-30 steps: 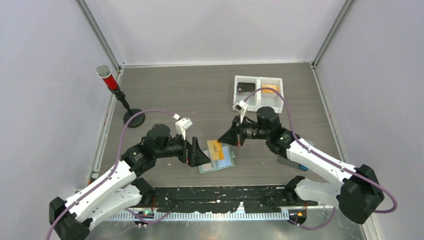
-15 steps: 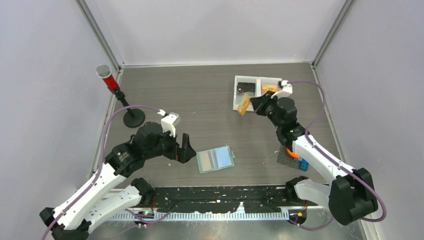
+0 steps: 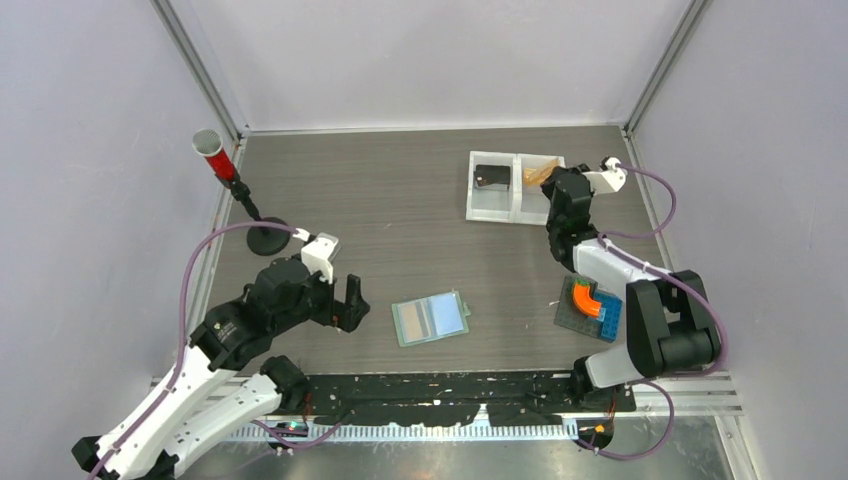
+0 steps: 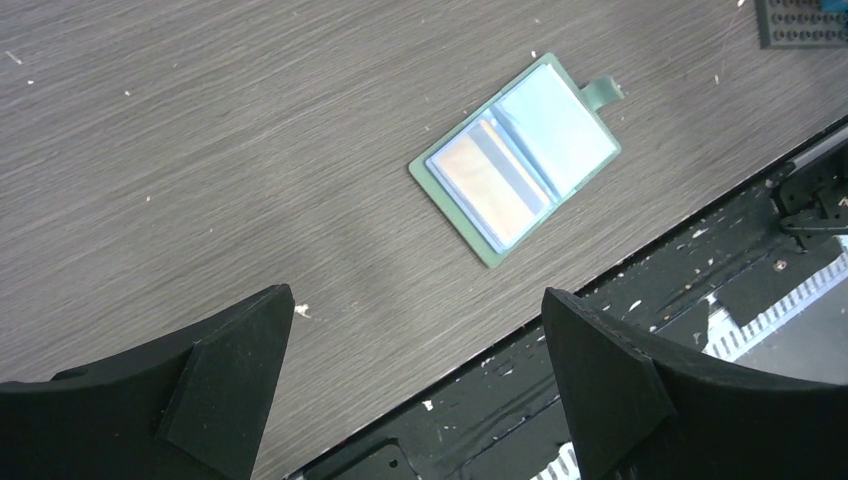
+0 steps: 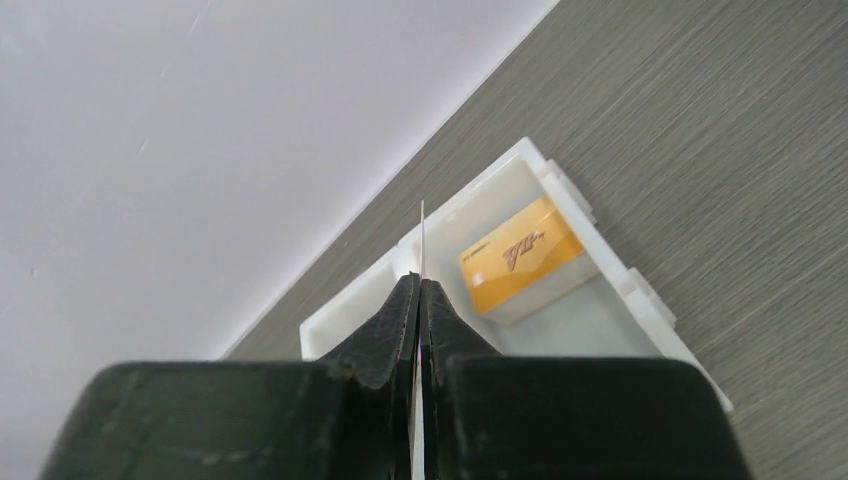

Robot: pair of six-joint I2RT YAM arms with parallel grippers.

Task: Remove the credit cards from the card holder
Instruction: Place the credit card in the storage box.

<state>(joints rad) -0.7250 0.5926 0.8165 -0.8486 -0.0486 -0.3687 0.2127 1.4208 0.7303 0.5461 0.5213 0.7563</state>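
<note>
The right end effector [image 3: 549,182] is seen from above closed on a thin orange-tan card [image 3: 537,173], over the right compartment of a white, shallow, two-compartment plastic tray [image 3: 470,205]. A flat black piece [image 3: 492,177] lies in the tray's left compartment. The sage-green card holder [image 3: 431,319] lies opened flat on the grey wood-grain bench [image 3: 400,200], well apart from the tray, nearer the arm bases and to the tray's left. The left end effector [image 3: 350,305] is found further left of the tray than the holder, with its black jaws spread wide and nothing between them.

From the left wrist, the left end effector [image 4: 420,380] is shown with its two blunt, matte black fingers [image 4: 225,375] far apart above bare bench. The card holder [image 4: 515,160] is seen as a soft rectangle with rounded corners, a small tab [image 4: 603,91] at one edge and two glossy pale blue pockets. A pale tan card [image 4: 488,185] with a grey stripe sits in one pocket.

From the right wrist, the right end effector [image 5: 418,290] is shown with its jaws pressed together on the card [image 5: 422,240], seen edge-on as a fine pale line whose colour cannot be told. Beyond it the tray [image 5: 640,300] rests on the bench, and an orange rectangular block [image 5: 520,258] with a printed logo lies in one compartment.
</note>
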